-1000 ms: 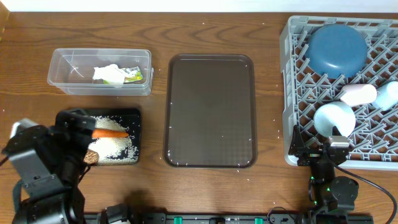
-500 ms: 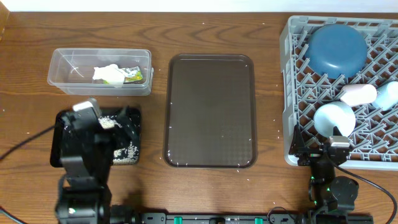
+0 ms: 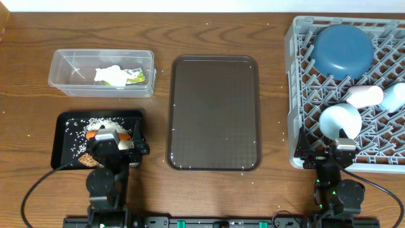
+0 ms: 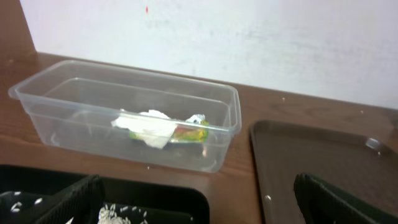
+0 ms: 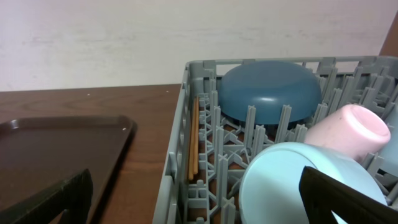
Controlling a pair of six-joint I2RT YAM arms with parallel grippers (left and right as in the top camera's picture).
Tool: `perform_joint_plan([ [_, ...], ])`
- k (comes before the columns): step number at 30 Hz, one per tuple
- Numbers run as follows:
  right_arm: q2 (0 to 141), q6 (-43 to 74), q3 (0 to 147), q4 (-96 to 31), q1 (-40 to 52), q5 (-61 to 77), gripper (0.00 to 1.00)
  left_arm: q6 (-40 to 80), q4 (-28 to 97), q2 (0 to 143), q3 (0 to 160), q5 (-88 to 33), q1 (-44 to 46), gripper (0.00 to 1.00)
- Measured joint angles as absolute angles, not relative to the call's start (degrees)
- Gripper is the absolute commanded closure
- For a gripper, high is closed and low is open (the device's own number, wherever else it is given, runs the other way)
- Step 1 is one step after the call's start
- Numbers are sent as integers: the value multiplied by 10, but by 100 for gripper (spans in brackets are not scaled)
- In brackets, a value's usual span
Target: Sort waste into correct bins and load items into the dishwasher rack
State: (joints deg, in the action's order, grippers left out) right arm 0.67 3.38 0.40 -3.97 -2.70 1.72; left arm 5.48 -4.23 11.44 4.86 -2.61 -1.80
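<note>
Waste in both bins, dishes in the rack

From the overhead view I see the clear tub [image 3: 63, 79] at the far left of the tabletop [image 3: 25, 38]. It holds a crumpled white tissue and a snack wrapper [image 3: 117, 75]. Just in front of it lies the black tray [image 3: 63, 136] with loose rice [image 3: 95, 122] spread over it. The carrot [image 3: 93, 134] is also in this tray, but my left arm hides its middle. A small brown lump [image 3: 87, 159] shows at the near left corner.

The brown serving tray [image 3: 214, 114] sits between the bins and the rack [image 3: 296, 95]. In the rack the dark-blue bowl [image 3: 343, 49] rests upside down in the far part. The pink cup [image 3: 364, 96] and the light-blue cup [image 3: 395, 96] lie side by side in the middle. The pale-blue bowl [image 3: 340, 120] is nearer to me. The chopsticks [image 5: 194, 137] lie along the left wall of the rack.

The left end effector [image 4: 198, 186] hovers over the black tray, fingers spread fully, holding nothing. The right end effector [image 5: 193, 183] is at the near left corner of the rack, also fully spread and empty.
</note>
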Motion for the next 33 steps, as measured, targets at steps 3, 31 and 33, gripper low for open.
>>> perform_joint_plan([
  [3, 7, 34, 4, -39, -27, 17, 1, 53, -58, 91, 21, -26, -18, 2],
  [31, 7, 34, 4, -40, -27, 17, 1, -1, 13, 6, 8, -27, 39, 2],
  [33, 7, 34, 4, -40, -27, 17, 1, -1, 13, 6, 8, -27, 39, 2],
])
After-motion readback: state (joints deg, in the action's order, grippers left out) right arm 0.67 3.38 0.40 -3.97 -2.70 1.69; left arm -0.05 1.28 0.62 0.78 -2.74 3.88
